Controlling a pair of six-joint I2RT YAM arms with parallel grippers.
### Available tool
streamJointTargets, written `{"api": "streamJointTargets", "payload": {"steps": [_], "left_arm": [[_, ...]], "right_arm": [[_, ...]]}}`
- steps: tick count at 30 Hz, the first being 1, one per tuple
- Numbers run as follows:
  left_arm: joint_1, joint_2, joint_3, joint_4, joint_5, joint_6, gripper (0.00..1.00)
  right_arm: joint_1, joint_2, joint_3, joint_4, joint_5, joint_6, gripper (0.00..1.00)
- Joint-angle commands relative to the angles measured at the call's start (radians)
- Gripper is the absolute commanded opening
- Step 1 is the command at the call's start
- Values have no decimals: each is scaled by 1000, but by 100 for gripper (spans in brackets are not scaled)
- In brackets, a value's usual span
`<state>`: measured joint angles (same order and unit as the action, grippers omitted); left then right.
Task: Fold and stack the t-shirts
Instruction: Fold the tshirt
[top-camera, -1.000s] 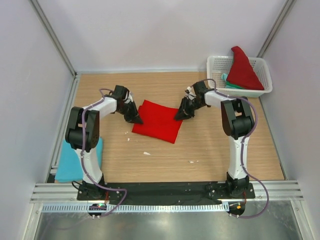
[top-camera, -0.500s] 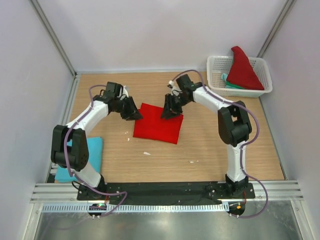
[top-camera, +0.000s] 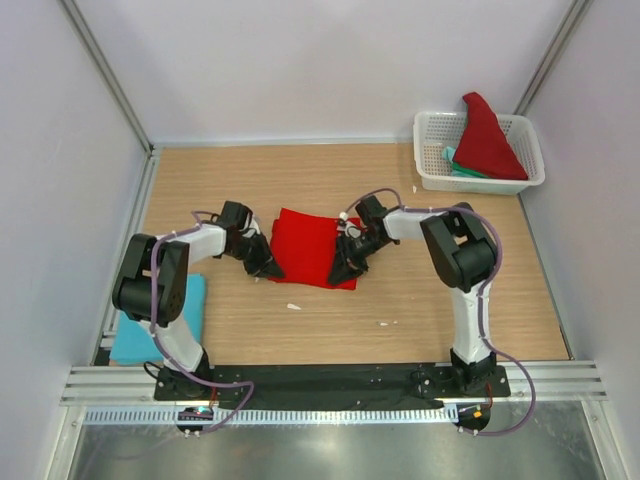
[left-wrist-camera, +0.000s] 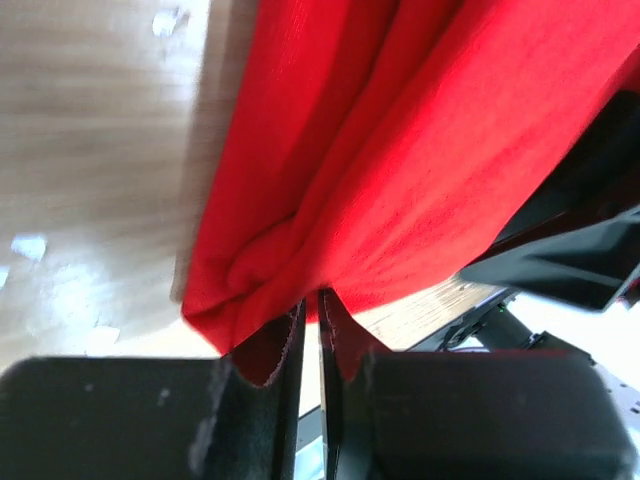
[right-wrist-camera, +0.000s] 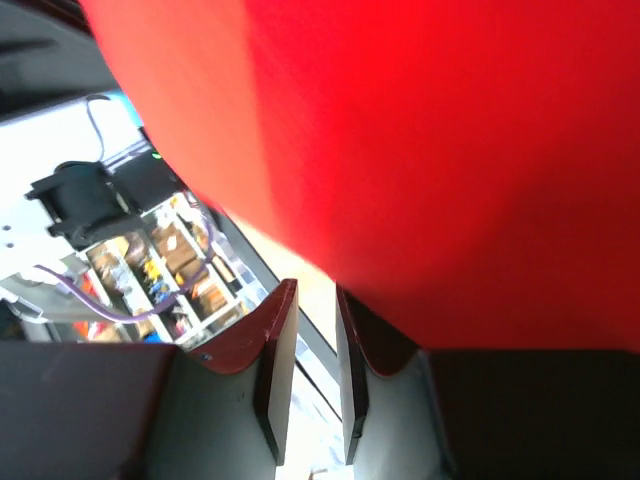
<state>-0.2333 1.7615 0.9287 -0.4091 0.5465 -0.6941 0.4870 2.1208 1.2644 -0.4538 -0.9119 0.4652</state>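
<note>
A bright red t-shirt (top-camera: 310, 245) lies folded flat on the wooden table between my two arms. At its near left corner my left gripper (top-camera: 265, 268) sits low. The left wrist view shows its jaws (left-wrist-camera: 310, 300) nearly together, with the red cloth (left-wrist-camera: 400, 150) bunched and pinched at the tips. My right gripper (top-camera: 340, 272) is at the near right corner. Its jaws (right-wrist-camera: 315, 290) stand slightly apart with only table showing between them, and the red cloth (right-wrist-camera: 450, 130) lies just past the tips and over one finger.
A white lattice basket (top-camera: 470, 182) at the far right corner holds a heaped red t-shirt (top-camera: 487, 135) over a teal-green one (top-camera: 458, 168). A folded light blue t-shirt (top-camera: 130, 335) lies at the near left edge, beside the left arm's base.
Both grippers came back from the shirt's left side and far right part to its near corners. Their jaws have hardly changed. The red shirt now looks a little narrower.
</note>
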Motion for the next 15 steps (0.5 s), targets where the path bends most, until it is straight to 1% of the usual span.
{"api": "streamJointTargets", "payload": {"steps": [1,2,3,4,5,8,9,12,13,14,15], "left_arm": [[-1,-52,-59,-65,-123,44,11],[-1,-84,-59,-92,-109,38,12],[-3,-112,-50,-108,-90,33,12],[-6,-178,-42,-123,-56,24,14],[-17,-206,-30,-138,-42,16,17],[-32,-275,24,-155,-20,-27,22],[-32,-280,45,-134,-17,-44,23],[-31,-215,61,-41,-5,-96,24],[-31,-186,65,-22,9,-116,23],[-32,-124,68,-2,23,-123,20],[-32,-103,61,30,17,-127,19]], "right_arm": [[-73,-129,-78,-132,88,-146,28],[-79,-162,-76,-207,134,-169,29],[-77,-188,-71,-244,149,-193,30],[-79,-240,-62,-265,150,-206,30],[-77,-257,-57,-278,143,-204,31],[-61,-275,-33,-264,99,-143,32],[-53,-269,-28,-220,81,-126,32],[-19,-196,3,-139,47,-51,32],[-16,-176,6,-117,29,-33,31],[-15,-151,6,-96,25,-19,31],[-16,-144,6,-70,24,-10,31]]}}
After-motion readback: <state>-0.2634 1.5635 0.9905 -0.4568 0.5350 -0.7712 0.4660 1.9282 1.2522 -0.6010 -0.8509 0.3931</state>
